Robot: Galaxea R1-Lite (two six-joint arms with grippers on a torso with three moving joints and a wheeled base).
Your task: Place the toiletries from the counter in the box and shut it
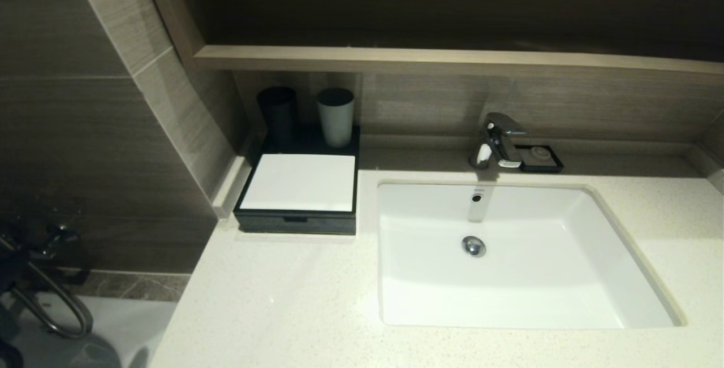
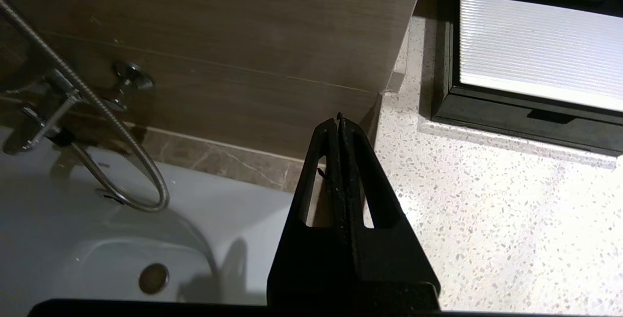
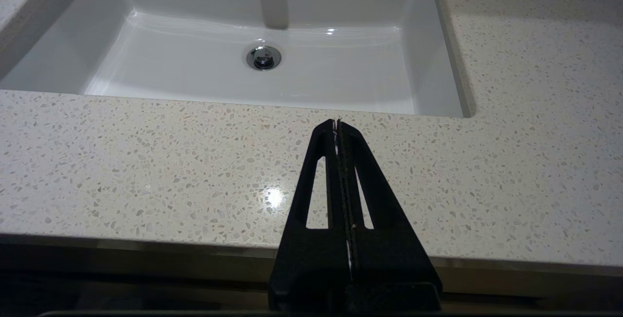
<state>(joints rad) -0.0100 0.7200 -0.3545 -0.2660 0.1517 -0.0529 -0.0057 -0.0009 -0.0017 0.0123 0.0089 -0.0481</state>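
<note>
Clenched and empty, the left hand (image 2: 338, 118) hangs over the bench (image 2: 486, 210) edge beside the bathtub (image 2: 97, 239). Right hand (image 3: 337, 123), also clenched, sits before the basin (image 3: 272, 78). Box (image 1: 298, 194) stands closed in the bench's back-left corner.

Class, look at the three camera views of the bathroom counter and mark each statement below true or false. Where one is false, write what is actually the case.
1. The box has its front drawer pushed in. True.
2. Toiletry packets lie on the counter in front of the box. False: no packets show anywhere on it.
3. The left gripper is shut and holds nothing. True.
4. The right gripper is open over the basin. False: it is shut, short of the basin, near the counter's front edge.
5. Two cups stand behind the box. True.
</note>
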